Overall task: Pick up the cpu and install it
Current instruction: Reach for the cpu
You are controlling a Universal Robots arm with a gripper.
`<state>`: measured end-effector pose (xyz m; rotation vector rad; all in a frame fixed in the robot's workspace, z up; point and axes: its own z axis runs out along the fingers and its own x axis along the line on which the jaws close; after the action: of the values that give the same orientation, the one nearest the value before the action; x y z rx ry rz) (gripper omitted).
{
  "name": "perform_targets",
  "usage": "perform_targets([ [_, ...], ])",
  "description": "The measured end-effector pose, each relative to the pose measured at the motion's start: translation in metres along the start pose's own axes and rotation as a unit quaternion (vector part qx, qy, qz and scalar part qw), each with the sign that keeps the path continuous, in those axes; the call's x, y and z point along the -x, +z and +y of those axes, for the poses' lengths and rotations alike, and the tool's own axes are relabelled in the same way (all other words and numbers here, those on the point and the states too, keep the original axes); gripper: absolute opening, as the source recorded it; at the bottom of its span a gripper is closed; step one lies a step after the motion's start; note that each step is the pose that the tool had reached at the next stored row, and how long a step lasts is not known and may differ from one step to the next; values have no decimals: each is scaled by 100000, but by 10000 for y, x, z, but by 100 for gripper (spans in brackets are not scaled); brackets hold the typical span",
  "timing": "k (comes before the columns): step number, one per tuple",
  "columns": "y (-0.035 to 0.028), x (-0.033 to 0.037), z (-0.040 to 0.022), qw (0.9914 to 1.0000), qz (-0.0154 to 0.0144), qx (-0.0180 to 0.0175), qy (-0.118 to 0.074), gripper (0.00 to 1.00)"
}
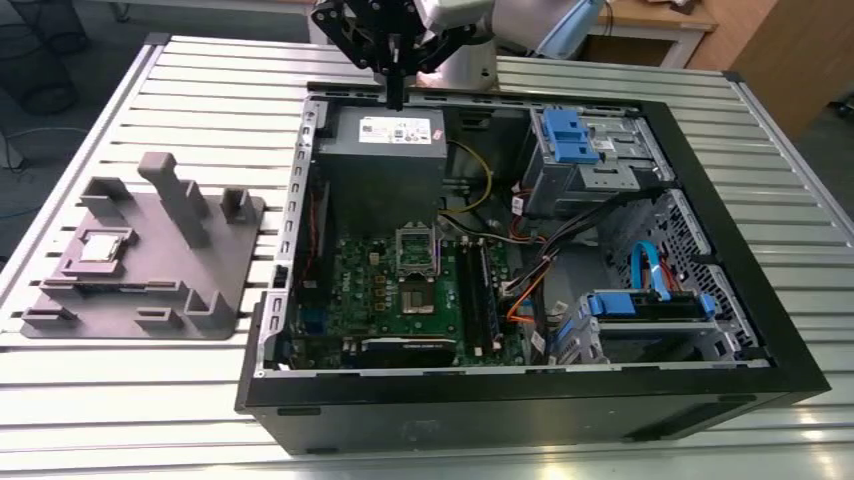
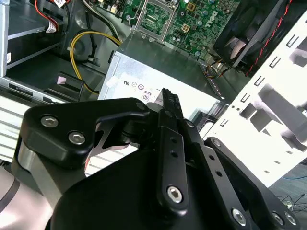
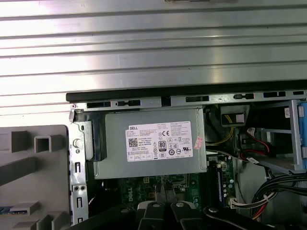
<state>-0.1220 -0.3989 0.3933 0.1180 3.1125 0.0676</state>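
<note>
The cpu (image 1: 104, 246), a small silvery square chip, lies flat in a recess of the grey fixture block (image 1: 200, 290) at the exterior view's left, outside the computer case. My gripper (image 1: 396, 98) hangs at the far edge of the case, over the grey power supply (image 1: 384, 140), well away from the cpu. Its black fingers (image 2: 168, 98) are pressed together with nothing between them. The open metal cpu socket (image 1: 416, 255) sits in the middle of the green motherboard (image 1: 374, 290), and it also shows past the power supply in the second wrist view (image 2: 156, 17).
The open black case (image 1: 534, 400) holds blue drive cages (image 1: 567, 135), cable bundles (image 1: 534, 250) and memory sticks (image 1: 474, 290) beside the socket. A black fan (image 2: 249, 28) stands near the board. Everything rests on a slatted metal table (image 1: 200, 90).
</note>
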Motion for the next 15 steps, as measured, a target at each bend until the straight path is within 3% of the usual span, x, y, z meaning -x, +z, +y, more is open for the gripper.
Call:
perform_targets([
  [6,-1,-27,-2,100000,-6,0,3,11],
  [15,-3,-213,-16,100000,-79,3,-6,11],
])
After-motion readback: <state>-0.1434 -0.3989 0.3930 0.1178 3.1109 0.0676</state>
